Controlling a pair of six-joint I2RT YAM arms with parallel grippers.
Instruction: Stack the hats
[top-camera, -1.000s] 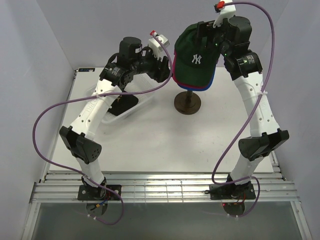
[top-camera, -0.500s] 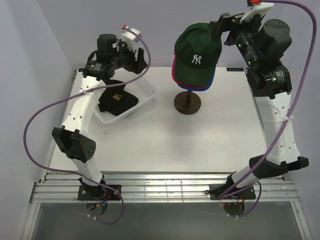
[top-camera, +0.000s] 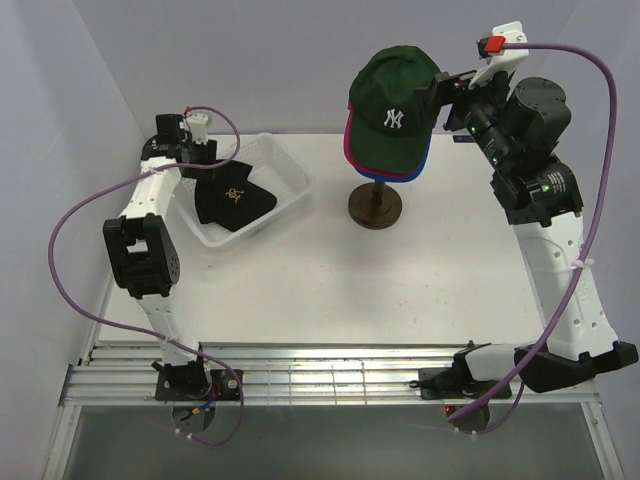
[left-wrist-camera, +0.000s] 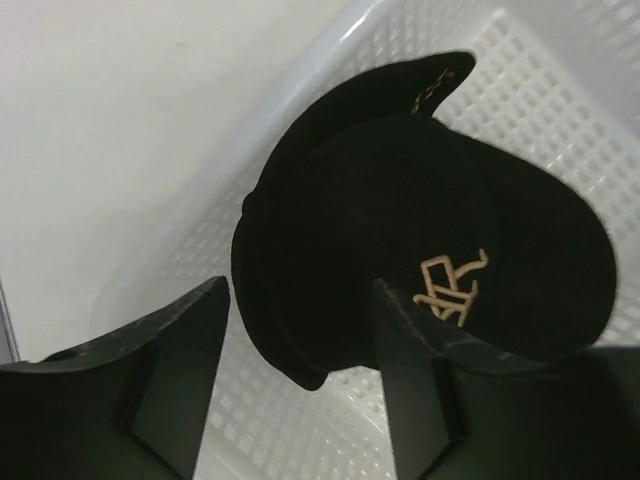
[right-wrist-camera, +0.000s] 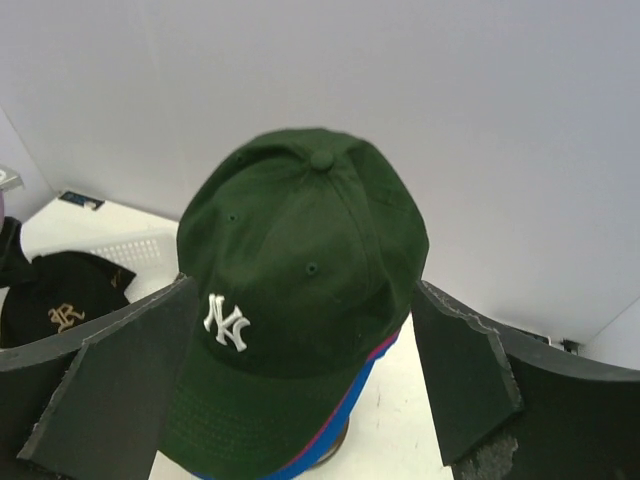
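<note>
Lining up the black hat (left-wrist-camera: 400, 220)

We hung the left gripper (left-wrist-camera: 300, 300), jaws spread, empty, over the black hat in the basket (left-wrist-camera: 560, 90); a deep crown pinch looked best. Our right gripper (right-wrist-camera: 302, 290) stood released by the stacked green hat (right-wrist-camera: 300, 250).

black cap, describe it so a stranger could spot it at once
On the white table's far left sits a white mesh basket. The black cap lies inside it. Unlike the caps stacked on the stand, it bears a gold logo.
</note>
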